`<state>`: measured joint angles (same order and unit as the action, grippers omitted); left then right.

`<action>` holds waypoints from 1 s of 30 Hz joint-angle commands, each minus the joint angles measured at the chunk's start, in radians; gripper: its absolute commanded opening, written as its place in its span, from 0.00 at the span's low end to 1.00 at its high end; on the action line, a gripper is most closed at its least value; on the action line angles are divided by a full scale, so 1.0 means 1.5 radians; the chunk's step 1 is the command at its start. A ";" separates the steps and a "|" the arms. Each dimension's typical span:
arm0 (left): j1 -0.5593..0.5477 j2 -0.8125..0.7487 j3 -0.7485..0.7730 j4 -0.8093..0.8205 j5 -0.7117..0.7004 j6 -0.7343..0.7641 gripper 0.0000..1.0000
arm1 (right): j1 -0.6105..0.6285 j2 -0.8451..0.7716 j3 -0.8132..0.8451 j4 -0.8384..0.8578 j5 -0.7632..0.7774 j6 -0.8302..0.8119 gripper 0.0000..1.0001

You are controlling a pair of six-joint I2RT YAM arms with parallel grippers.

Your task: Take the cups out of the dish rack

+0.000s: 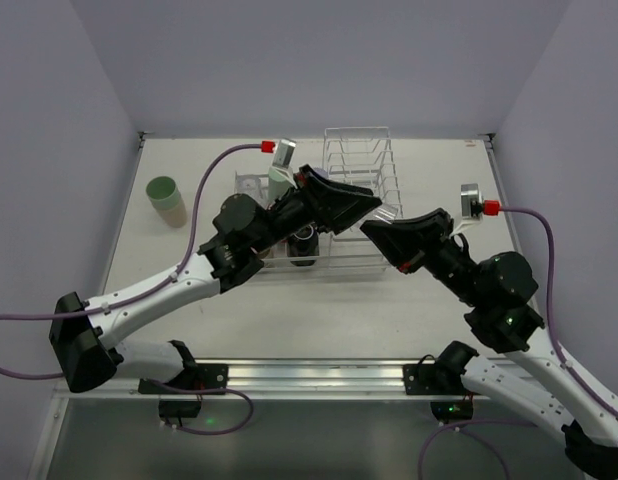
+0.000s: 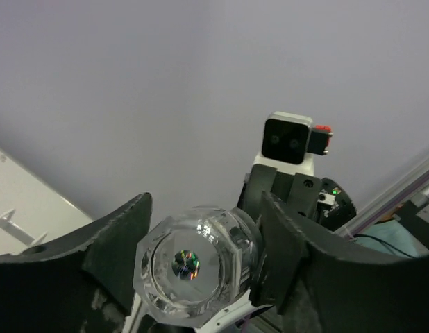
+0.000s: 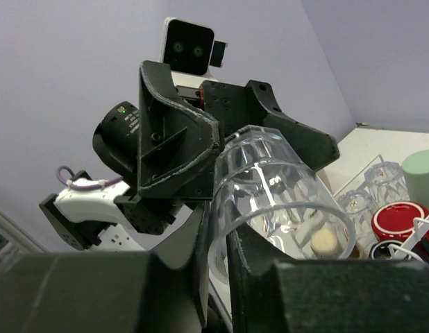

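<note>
Your left gripper [image 1: 364, 207] holds a clear glass [image 2: 194, 267] up in the air. Its two fingers [image 2: 121, 239] press on the sides of the glass, one on each side. In the left wrist view you look right at the thick bottom of the glass.

Your right gripper [image 1: 372, 230] is nose to nose with the left one. The two meet above the right side of the rack [image 1: 361, 160]. In the right wrist view the open mouth of the glass faces you, just past the right gripper's own dark fingers [image 3: 96, 291]. The glass is very near those fingers, and they are nearly closed.

The rack is white wire and sits on the table [image 1: 319, 320], toward the far side. More cups sit in its low part. A black mug [image 1: 304, 245] is under the left arm. In the right wrist view you can see a red mug [image 3: 402, 222], a pale green tumbler [image 3: 419, 177] and more clear glasses [image 3: 381, 180]. You can also see a small tan thing through the held glass, but it is too blurry to name.

One green cup [image 1: 167, 200] is on the table, well apart from the rack, on the left side.
</note>
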<state>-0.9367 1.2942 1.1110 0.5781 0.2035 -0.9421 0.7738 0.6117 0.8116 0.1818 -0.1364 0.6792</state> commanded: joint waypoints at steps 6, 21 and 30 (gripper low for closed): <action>-0.002 -0.103 -0.001 -0.102 -0.123 0.135 0.96 | 0.002 0.012 0.067 -0.070 0.035 -0.023 0.00; -0.002 -0.393 -0.088 -0.607 -0.384 0.412 1.00 | -0.158 0.144 0.332 -0.470 0.245 -0.211 0.00; -0.002 -0.556 -0.228 -0.714 -0.452 0.384 1.00 | -0.386 0.368 0.413 -0.537 0.221 -0.249 0.00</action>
<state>-0.9375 0.4904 0.8120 -0.4206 -0.4011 -0.3916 0.2802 1.0645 1.3880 -0.5476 0.2634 0.3477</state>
